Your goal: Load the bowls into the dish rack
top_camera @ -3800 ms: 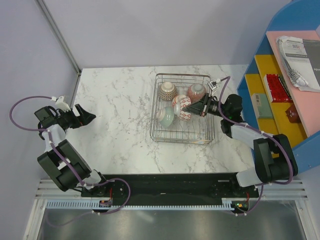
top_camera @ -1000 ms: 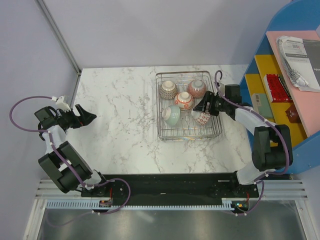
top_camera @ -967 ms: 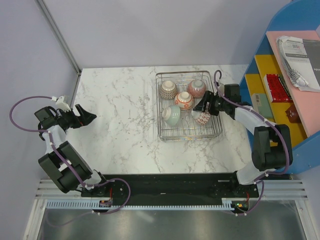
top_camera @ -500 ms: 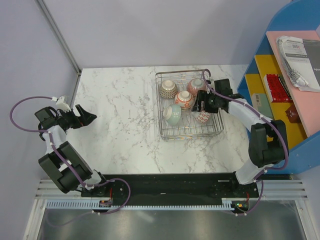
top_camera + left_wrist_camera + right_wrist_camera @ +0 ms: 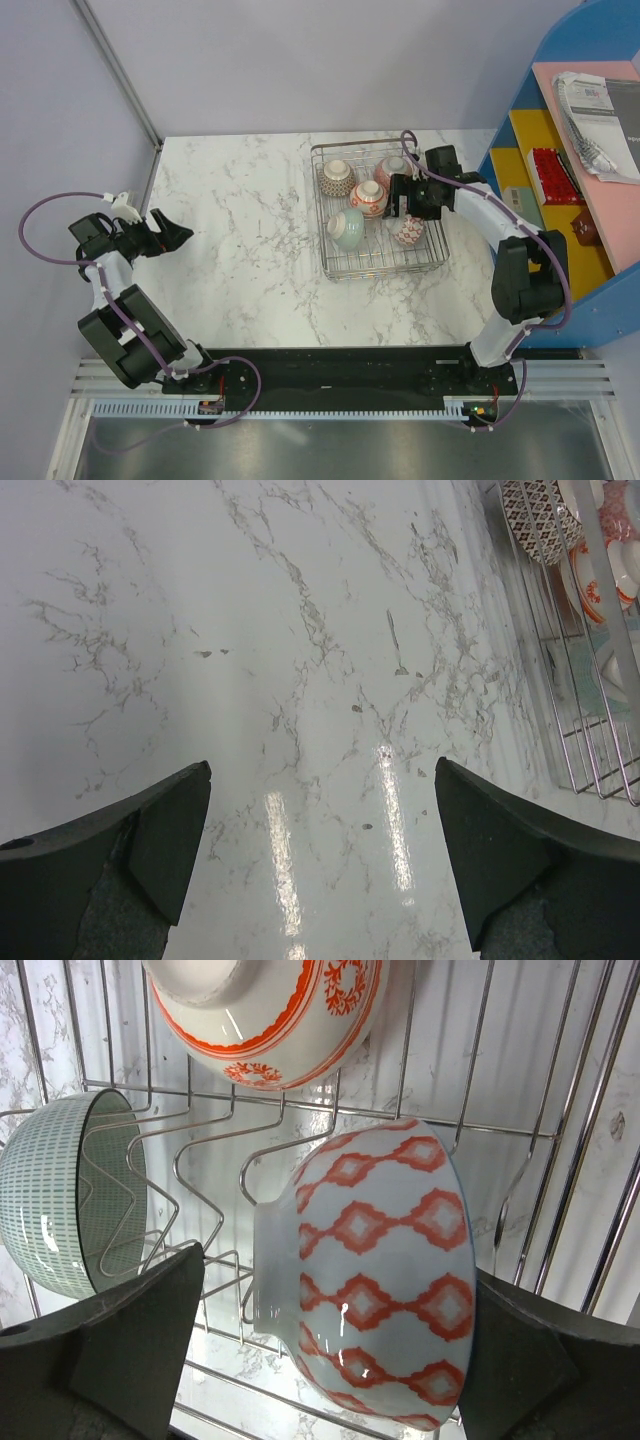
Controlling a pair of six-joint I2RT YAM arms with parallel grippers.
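Bowls (image 5: 370,198) partly behind right gripper (image 5: 402,197)

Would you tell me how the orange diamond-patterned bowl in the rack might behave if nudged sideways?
The orange diamond-patterned bowl shows glossy highlights, so it is probably rigid and slippery. It stands on edge among the tines of the dish rack, so a sideways nudge might roll or tip it. It looks ceramic and could chip against the wires.
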